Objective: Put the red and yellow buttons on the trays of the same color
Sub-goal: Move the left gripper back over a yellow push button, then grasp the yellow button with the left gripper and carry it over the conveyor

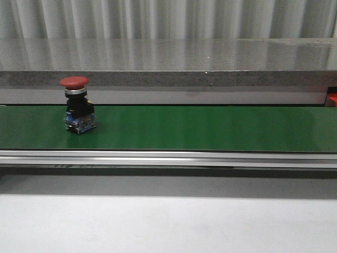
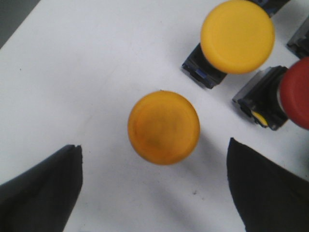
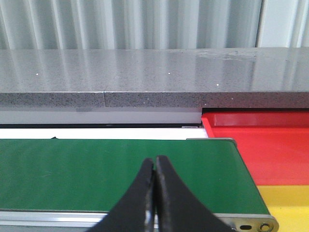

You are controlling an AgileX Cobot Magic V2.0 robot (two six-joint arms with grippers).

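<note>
A red button [image 1: 77, 103] stands upright on the green conveyor belt [image 1: 200, 128], near the belt's left end and closer to its far edge than to the aluminium rail [image 1: 168, 158] along the near edge. Its red cap sits on a black body with a blue base.

The left claw [image 2: 154, 186] hangs over a white surface [image 2: 72, 72] with its two dark fingers [image 2: 43, 191] spread wide apart, holding nothing. Between them, seen from above, lies an orange-yellow button [image 2: 163, 127]. A second yellow button [image 2: 237, 36] stands just beyond it, and another red button [image 2: 295, 94] sits beside that one at the frame's edge.

The right claw [image 3: 155, 193] is pressed together, fingertips touching, with nothing between them, above the belt's near edge. Past the belt's right end lie a red tray [image 3: 260, 145] and, nearer, a yellow tray [image 3: 289, 205]
</note>
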